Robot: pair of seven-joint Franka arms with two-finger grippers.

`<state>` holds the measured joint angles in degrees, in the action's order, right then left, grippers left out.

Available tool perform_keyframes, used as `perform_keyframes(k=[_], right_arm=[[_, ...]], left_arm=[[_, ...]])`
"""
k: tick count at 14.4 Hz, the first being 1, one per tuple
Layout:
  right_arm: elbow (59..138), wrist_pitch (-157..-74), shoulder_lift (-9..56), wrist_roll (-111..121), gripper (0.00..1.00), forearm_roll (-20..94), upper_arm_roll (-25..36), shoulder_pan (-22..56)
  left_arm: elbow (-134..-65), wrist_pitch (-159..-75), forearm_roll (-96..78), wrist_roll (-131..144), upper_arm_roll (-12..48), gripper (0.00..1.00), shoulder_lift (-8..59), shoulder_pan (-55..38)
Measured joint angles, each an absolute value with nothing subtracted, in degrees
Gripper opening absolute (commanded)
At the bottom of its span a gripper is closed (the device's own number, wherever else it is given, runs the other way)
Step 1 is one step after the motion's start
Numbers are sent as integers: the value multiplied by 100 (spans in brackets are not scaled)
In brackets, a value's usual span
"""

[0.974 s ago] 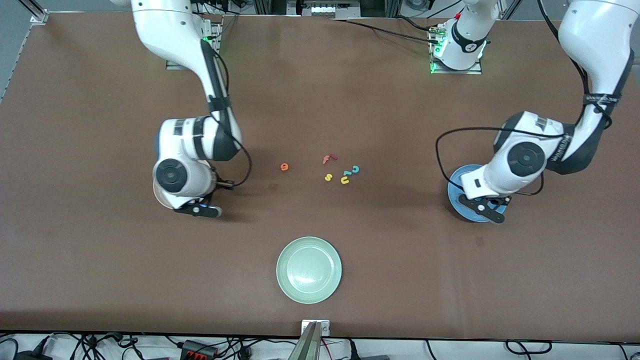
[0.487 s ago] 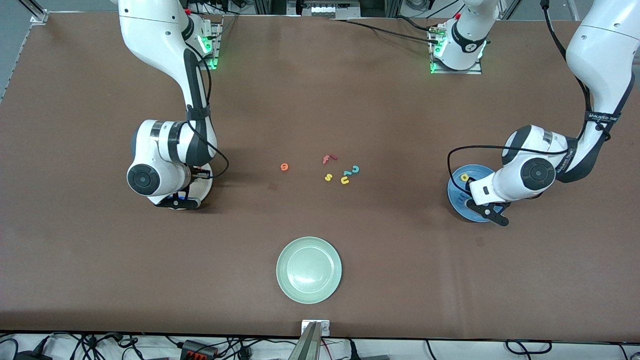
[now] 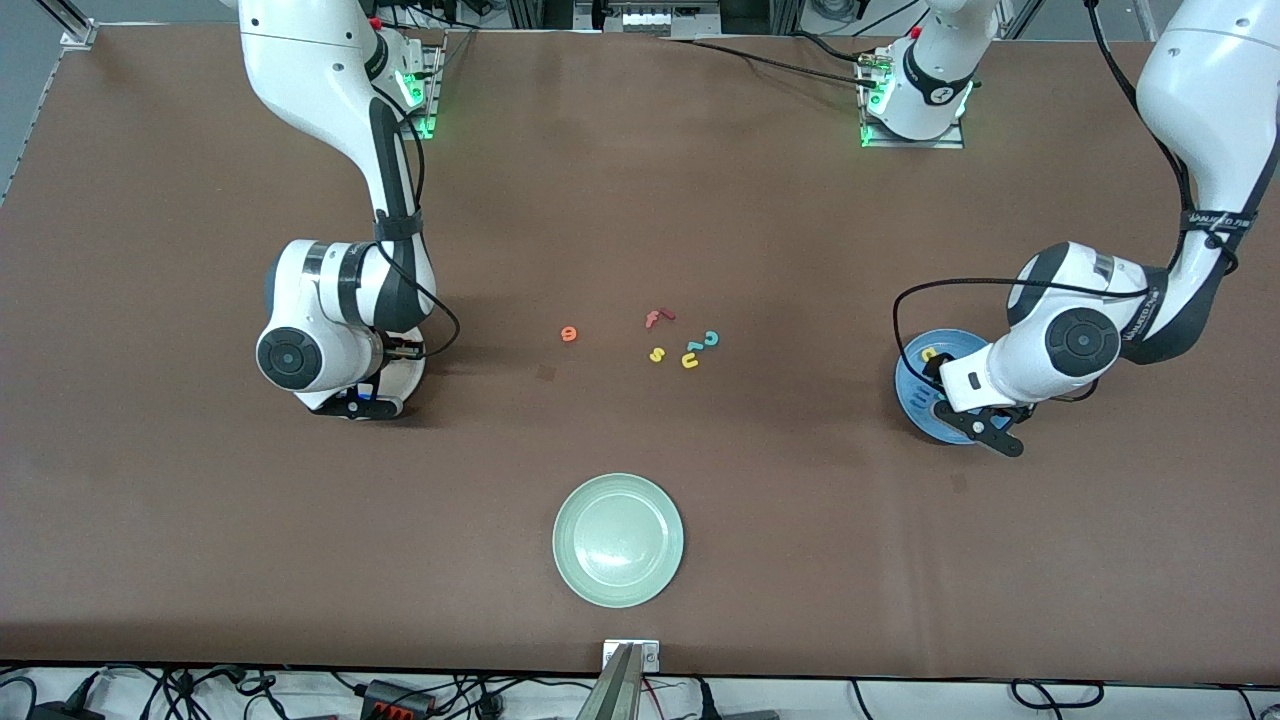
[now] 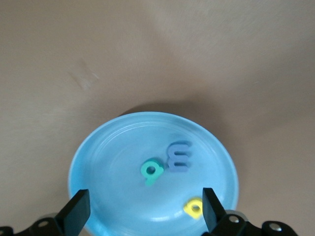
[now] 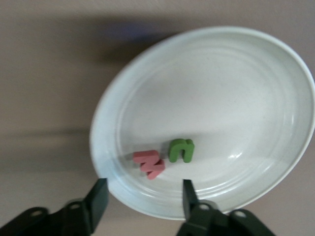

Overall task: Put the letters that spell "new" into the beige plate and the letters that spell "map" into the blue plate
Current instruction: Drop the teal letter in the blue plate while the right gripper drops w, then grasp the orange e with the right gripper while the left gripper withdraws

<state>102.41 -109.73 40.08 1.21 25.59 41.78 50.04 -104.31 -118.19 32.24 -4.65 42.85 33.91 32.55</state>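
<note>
overhead, brown table, pale green plate

Even overhead light (wrist views blurry)

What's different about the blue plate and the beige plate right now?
The blue plate holds three letters: a blue m, a teal p and a yellow a. The beige plate holds only two: a green n and a pinkish-red w. The blue plate sits toward the left arm's end of the table, the beige toward the right arm's. Both are round with raised rims.
</note>
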Motion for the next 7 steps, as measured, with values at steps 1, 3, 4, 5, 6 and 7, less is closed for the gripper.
perform_keyframes(k=[1, 3, 4, 5, 6, 7], right_arm=[[10172, -10975, 4002, 121, 100, 2611, 4177, 5040], [10062, -10977, 3990, 137, 100, 3041, 4164, 5184], [10040, -11004, 3989, 162, 100, 3279, 4150, 5325], [10044, -11105, 3989, 166, 100, 3408, 4134, 5524], [10068, -11254, 3992, 166, 100, 3476, 4122, 5753], [10116, -11438, 3995, 160, 100, 3514, 4118, 5982]], left_arm=[[-10185, -11428, 3157, -359, 4470, 100, 3350, 3254], [-9612, -10606, 2967, -177, 4800, 100, 3271, 3223], [-9320, -10224, 2841, -116, 4903, 100, 3239, 3176], [-9031, -9883, 2697, -78, 4947, 100, 3212, 3108], [-8765, -9611, 2535, -57, 4954, 100, 3192, 3048], [-8522, -9414, 2357, -51, 4953, 100, 3177, 3013]])
